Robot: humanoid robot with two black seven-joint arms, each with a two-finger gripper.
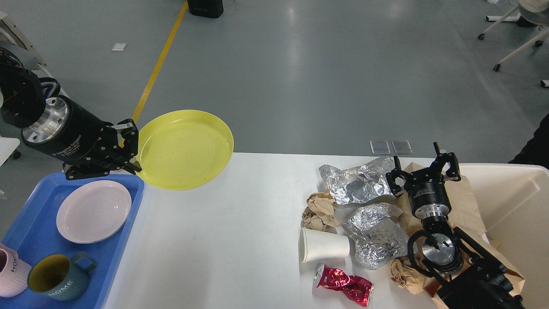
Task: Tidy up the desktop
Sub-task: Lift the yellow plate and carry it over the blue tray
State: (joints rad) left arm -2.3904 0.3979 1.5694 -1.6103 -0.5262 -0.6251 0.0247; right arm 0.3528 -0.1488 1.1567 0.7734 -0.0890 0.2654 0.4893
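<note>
Plate (184, 150), yellow, pinched at its left rim by the left gripper (128, 148) and held clear above the far left of the counter (223, 240). Best kept level while swinging left over the blue tray (25, 223), then lowered onto the pink plate (94, 210), letting go only once seated. Right gripper (424, 169) spread and empty over the foil (356, 184), at the counter's right, beside the cream bin (514, 206).

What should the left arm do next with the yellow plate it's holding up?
Probably carry the yellow plate left and lower it onto the pink plate in the blue tray: the left pincer grips its rim, lifted clear of the desktop.
</note>
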